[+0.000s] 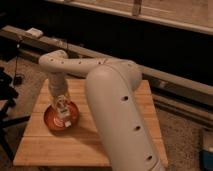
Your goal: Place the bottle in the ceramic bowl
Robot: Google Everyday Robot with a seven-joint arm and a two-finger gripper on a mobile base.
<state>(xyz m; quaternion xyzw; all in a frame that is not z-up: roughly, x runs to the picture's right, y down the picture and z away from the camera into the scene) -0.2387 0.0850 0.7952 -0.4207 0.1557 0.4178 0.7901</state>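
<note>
Over the shallow orange-red ceramic bowl (60, 118) on the wooden table (90, 145), the gripper (62, 111) hangs low; the bottle isn't discernible, so placement is unconfirmed

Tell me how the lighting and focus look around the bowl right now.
Camera view: dim, warm light, soft focus throughout; the ceramic bowl on the wooden table is the brightest colour, the gripper hangs over it, and the bottle isn't discernible; the background is near black, and the arm fills the foreground.
</note>
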